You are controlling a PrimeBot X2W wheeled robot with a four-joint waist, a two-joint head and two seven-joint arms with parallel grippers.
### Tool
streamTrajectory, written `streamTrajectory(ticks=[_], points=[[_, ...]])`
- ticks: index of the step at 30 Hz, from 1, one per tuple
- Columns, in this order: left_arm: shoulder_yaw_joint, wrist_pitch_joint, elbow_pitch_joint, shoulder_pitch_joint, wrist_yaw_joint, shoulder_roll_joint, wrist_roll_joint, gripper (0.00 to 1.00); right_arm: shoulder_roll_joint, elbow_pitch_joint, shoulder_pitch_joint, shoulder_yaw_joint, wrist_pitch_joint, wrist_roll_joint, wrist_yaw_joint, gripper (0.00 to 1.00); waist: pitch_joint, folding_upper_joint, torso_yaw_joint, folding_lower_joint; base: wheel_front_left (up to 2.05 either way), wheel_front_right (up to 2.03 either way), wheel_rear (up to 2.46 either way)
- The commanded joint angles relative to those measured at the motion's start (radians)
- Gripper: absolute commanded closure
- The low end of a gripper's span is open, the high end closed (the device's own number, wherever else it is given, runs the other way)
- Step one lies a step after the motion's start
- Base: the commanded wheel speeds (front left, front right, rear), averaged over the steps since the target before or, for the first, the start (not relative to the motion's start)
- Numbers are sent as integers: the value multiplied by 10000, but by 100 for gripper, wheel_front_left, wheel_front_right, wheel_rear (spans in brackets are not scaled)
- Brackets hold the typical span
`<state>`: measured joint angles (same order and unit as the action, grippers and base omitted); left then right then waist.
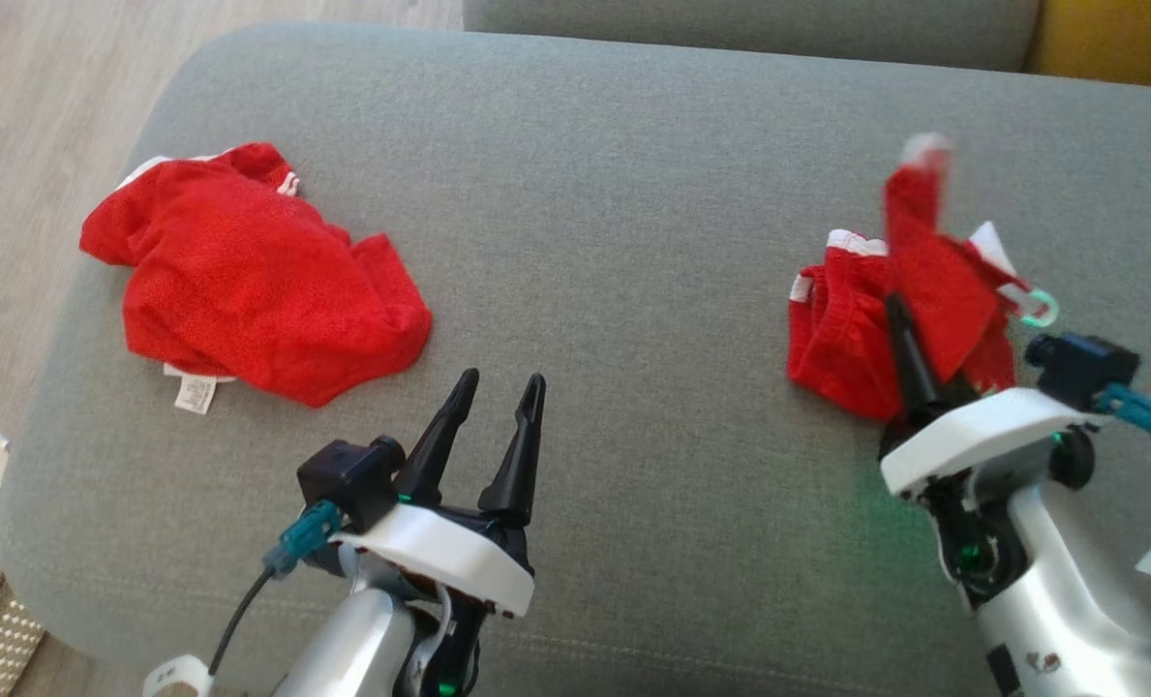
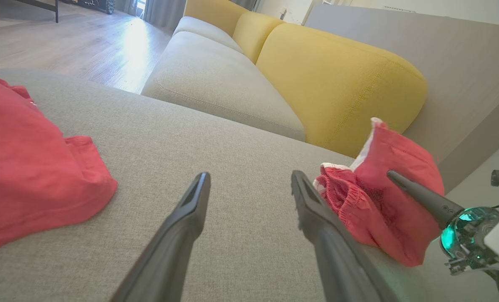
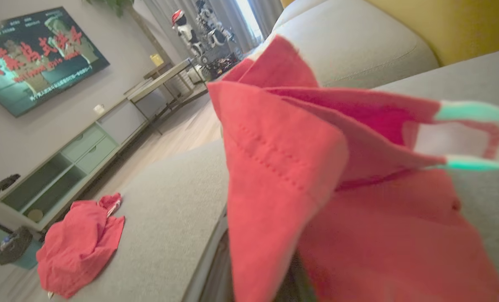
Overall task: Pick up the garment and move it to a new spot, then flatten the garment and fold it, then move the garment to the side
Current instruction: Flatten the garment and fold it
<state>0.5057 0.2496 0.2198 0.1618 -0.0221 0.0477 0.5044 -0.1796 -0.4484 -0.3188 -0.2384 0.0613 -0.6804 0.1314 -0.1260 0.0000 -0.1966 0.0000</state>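
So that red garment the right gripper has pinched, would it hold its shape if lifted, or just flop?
Probably flop: the red garment drapes in loose folds around the right gripper, one flap raised while the rest sags on the grey cushion. Likely light, since one pinch holds that flap up. It seems unlikely to roll or slide; the cloth looks matte.

Head camera: we look steeply down on the grey cushion (image 1: 633, 194). Wrist cameras skim it low; the right sits close against the lifted garment (image 3: 283, 167).

Red garment (image 1: 935, 286) in right gripper (image 1: 906, 329), over grey cushion (image 1: 633, 223).
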Motion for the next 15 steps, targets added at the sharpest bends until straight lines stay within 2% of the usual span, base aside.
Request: streamTrajectory(ticks=[1,6,7,9,10,15], points=[[-236,122,-379,196,12,26,1,0,-187,166,-365,-462,-37,33,-7,100,-40,0,-56,0,0,0,0],[-178,122,-399,212,-21,26,64,0,-592,-313,-624,-1352,-82,527,-7,100,-128,0,-172,0,0,0,0],[-173,122,-407,218,-29,26,76,0,-684,-387,-687,-1583,-97,683,-7,96,-155,0,-189,0,0,0,0],[-168,122,-417,234,-44,26,95,0,-879,-544,-837,-2013,-56,1063,-7,37,-213,0,-214,0,0,0,0],[-167,122,-422,244,-52,26,104,0,-985,-606,-925,-2284,-28,1315,-7,0,-244,0,-223,0,0,0,0],[-159,122,-439,297,-60,26,149,0,-1288,-944,-1359,-3233,34,2059,-7,0,-366,0,-264,0,0,0,0]])
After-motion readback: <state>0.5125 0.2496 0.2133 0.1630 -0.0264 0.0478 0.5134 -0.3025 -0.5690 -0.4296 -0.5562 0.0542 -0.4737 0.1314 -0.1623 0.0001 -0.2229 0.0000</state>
